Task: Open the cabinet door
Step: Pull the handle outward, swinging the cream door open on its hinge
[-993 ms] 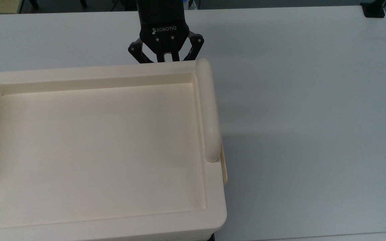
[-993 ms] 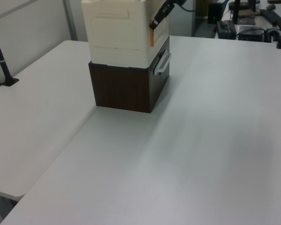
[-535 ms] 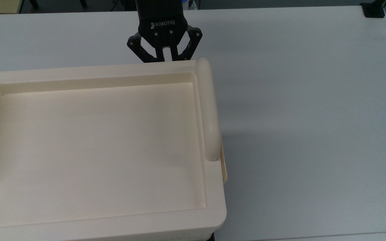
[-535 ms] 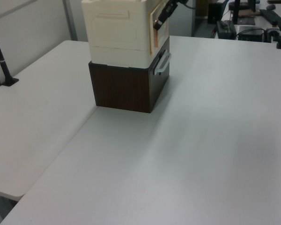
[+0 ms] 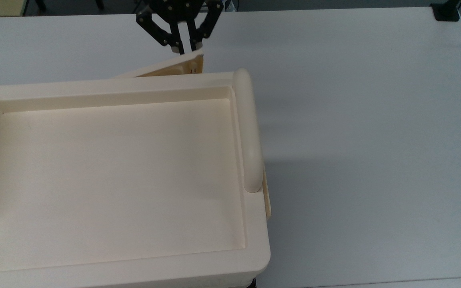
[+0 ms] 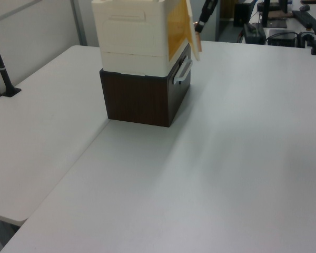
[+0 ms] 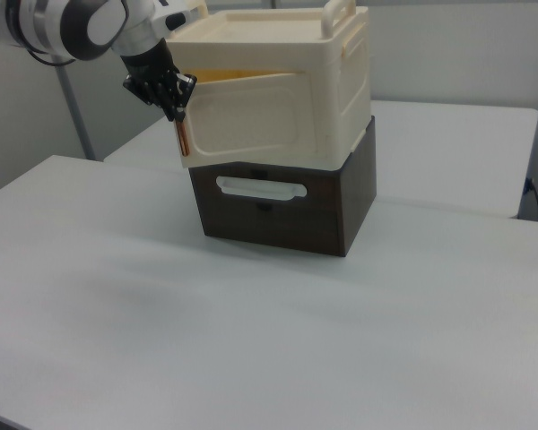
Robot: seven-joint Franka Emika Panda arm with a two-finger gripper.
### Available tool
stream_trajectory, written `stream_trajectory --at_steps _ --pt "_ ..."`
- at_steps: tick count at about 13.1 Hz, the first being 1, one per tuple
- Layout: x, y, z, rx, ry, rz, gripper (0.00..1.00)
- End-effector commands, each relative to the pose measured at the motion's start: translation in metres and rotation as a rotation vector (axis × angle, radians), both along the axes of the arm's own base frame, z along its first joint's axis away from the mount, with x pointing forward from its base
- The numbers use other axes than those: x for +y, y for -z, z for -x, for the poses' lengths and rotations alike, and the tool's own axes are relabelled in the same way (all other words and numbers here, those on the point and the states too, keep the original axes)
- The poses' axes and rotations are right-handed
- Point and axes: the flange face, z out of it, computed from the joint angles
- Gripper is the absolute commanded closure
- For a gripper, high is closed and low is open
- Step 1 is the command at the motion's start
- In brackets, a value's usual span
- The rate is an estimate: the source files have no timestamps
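On the white counter (image 7: 359,340), nearest in the right view, a dark brown box (image 7: 282,210) with a pale handle (image 7: 260,188). Stacked directly upon it, the cabinet (image 7: 278,85), cream, with a recessed tray-like top and a thick bar handle (image 5: 248,132). At the far edge in the top view, the cabinet door (image 5: 166,68), swung partly out, at an angle to the cabinet front. At its free edge, the hand (image 5: 182,48), black, fingers closed on the door's copper-coloured handle. Behind, more counter and office clutter.
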Motion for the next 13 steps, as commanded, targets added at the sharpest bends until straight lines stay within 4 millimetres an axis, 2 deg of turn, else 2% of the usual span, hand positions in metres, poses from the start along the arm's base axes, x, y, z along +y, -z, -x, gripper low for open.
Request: stream_trajectory --at_steps 1,3,4,5,6,9,11,13 --pt "-0.068 0.024 0.029 0.128 0.034 0.027 0.86" --pt "-0.105 0.022 0.049 0.208 0.042 0.026 0.4" --pt "-0.129 0.017 0.066 0.249 0.015 0.031 0.33" --pt "-0.155 0.011 0.08 0.265 -0.015 0.037 0.19" --pt "-0.178 0.0 0.095 0.254 0.001 0.033 0.01" --pt "-0.239 -0.008 0.122 0.246 0.117 0.017 0.0" --pt "-0.267 -0.016 0.14 0.229 0.176 0.013 0.0" --pt "-0.274 -0.029 0.152 0.216 0.2 0.029 0.0"
